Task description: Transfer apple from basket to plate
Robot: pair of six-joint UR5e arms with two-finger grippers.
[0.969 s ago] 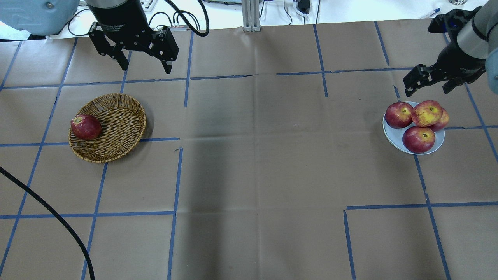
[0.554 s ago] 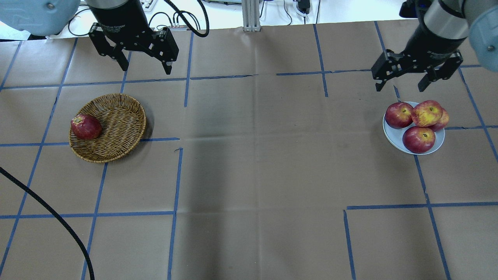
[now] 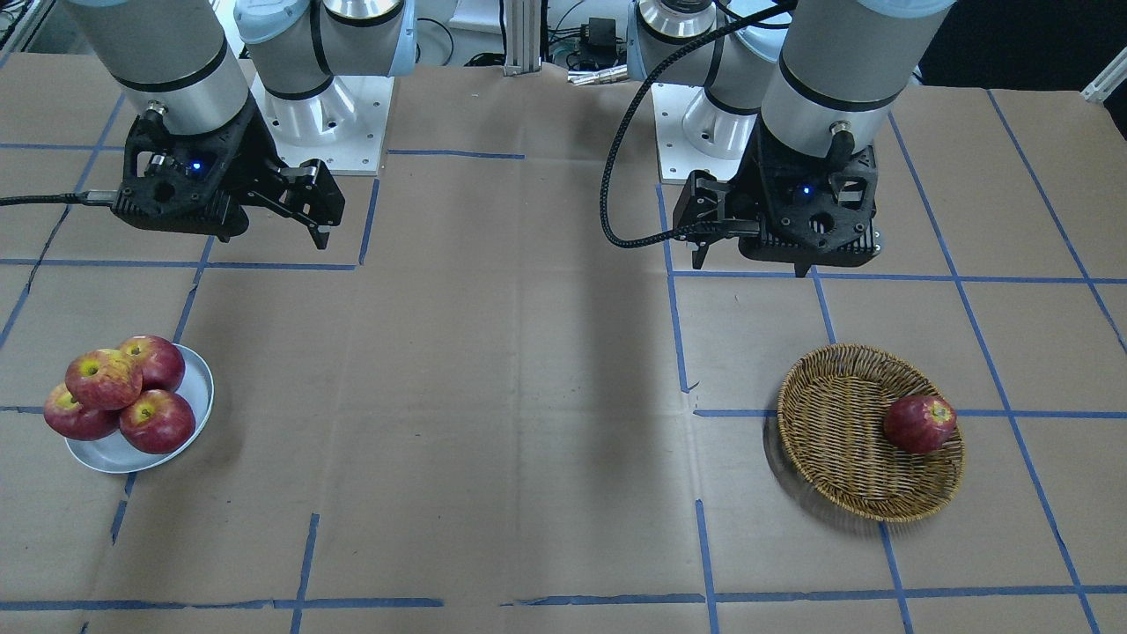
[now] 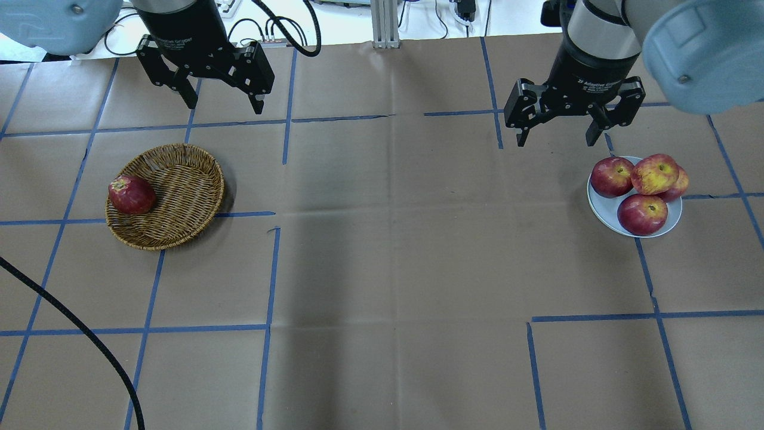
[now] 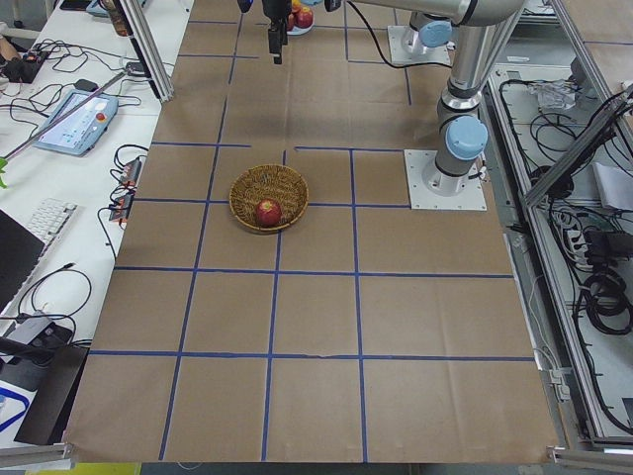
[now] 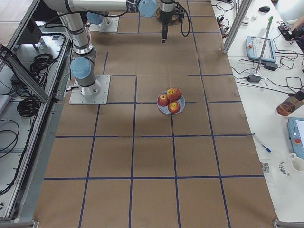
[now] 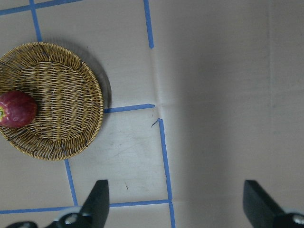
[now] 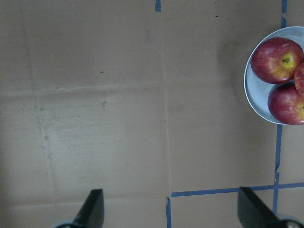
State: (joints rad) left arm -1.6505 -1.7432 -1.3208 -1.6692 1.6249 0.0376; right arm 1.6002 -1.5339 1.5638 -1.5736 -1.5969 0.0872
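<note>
Right now, the pale pinkish-red streaky apple [image 4: 655, 173] lies on top of the pile on the small round white plate [image 4: 603, 216]. Its broad yellow-green patch is turned upward. It rests on three darker, glossy red apples [image 4: 643, 214] that fill most of the plate. You will find the plate on the robot's right side of the brown paper counter [image 4: 382, 251], which is marked with a blue tape grid. The round tan wicker basket [image 4: 185, 179] stands well apart on the robot's left. It holds one deep-red apple [image 4: 131, 194] against its outer rim.

A second ago the right arm's fingers [image 4: 519, 126] hung tilted at the counter's far right, just behind the plate. They have since swung inward toward the middle and now point straight down, off the plate's inner side and clear of the fruit. They are spread wide and carry nothing. The left arm's fingers [image 4: 256, 95] have not moved. They hang behind the basket, also wide apart and carrying nothing. None of the apples has shifted.

On the black housing [image 4: 597, 83] above the right fingers you can read white lettering, "Adaptive Gripper". The left housing carries the same line, but it is fainter.
</note>
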